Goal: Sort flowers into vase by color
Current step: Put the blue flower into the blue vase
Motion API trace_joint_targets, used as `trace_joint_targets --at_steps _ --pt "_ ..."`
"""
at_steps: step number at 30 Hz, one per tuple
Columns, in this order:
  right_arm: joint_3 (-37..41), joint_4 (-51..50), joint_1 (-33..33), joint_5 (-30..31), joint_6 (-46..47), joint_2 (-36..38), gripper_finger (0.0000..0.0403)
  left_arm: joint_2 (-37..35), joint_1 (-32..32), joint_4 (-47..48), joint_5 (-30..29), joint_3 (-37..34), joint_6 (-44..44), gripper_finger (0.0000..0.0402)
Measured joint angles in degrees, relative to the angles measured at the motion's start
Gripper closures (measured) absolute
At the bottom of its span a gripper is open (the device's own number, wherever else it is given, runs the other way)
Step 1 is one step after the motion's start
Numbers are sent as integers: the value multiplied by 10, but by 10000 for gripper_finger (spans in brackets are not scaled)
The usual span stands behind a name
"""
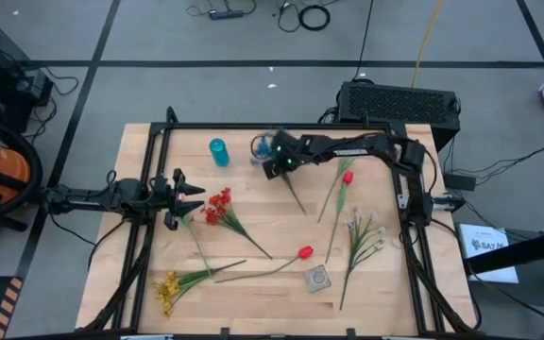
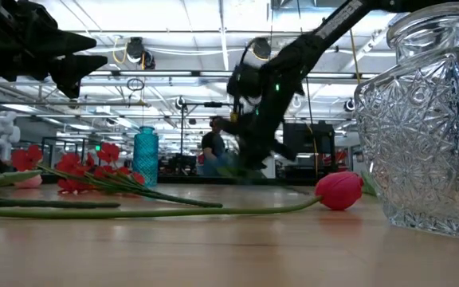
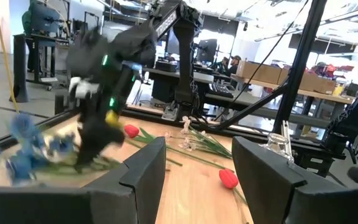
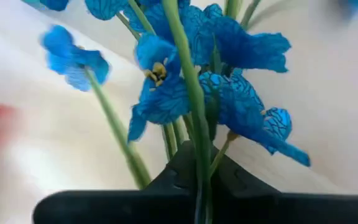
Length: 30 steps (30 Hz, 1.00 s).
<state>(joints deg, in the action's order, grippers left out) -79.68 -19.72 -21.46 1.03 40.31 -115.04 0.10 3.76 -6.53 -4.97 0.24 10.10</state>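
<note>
From where I sit, the pale wooden table [image 1: 253, 283] fills the high view, and over its far middle my right arm reaches in with the right gripper [image 1: 274, 159] pinched shut on the green stem of the blue-petalled artificial flower spray [image 4: 185, 81], whose blossoms crowd the right wrist view just past the fingers. The relation I care about is this: the teal translucent cylindrical cup [image 1: 218, 151] stands upright near the far edge, just beside the gripper on its left-arm side, so the spray has a short sideways trip that way, and its stem [image 1: 293, 194] trails from the gripper back toward the near edge, meaning the long axis still needs tipping upright before it can drop in. The left gripper [image 1: 189, 196] waits over the left edge with its fingers spread apart and nothing between them, near the red clustered flowers [image 1: 219, 207]; it is no nearer the cup than the right. Well apart toward the near edge sits the clear patterned-glass square vase with a round mouth [image 1: 317, 279], with a red tulip bud [image 1: 305, 252] beside it, another red tulip [image 1: 347, 177] and a pale white sprig [image 1: 362, 231] on the right, and a yellow sprig [image 1: 168, 288] near left. The spray's blossoms blur in the high view, so I cannot tell their height above the cup's rim.
</note>
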Motion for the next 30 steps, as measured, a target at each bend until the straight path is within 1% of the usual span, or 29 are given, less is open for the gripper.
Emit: trace_joint_targets --at_steps 4,8,13,16,19,22,24,27,30 --pt "-3 130 -1 14 -45 42 401 0 0 0 0 0 0 210" --pt "-3 326 0 14 -112 62 402 0 0 0 0 0 0 210" --pt "-3 604 -1 16 -202 50 402 1 0 0 0 0 0 210" --pt "-7 710 -3 17 -219 24 402 2 0 0 0 0 0 210" --pt "-51 722 -3 13 -215 -16 403 2 0 0 0 0 0 210" --pt "-133 703 -3 -23 -224 -69 403 2 0 -1 0 0 0 210" --pt "-194 678 -3 -43 -236 -102 403 2 0 -1 0 0 0 210" --pt "-272 635 -3 -46 -247 -139 403 2 0 -1 0 0 0 210" --pt "-333 612 -3 -83 -253 -174 403 2 0 -1 0 0 0 210"
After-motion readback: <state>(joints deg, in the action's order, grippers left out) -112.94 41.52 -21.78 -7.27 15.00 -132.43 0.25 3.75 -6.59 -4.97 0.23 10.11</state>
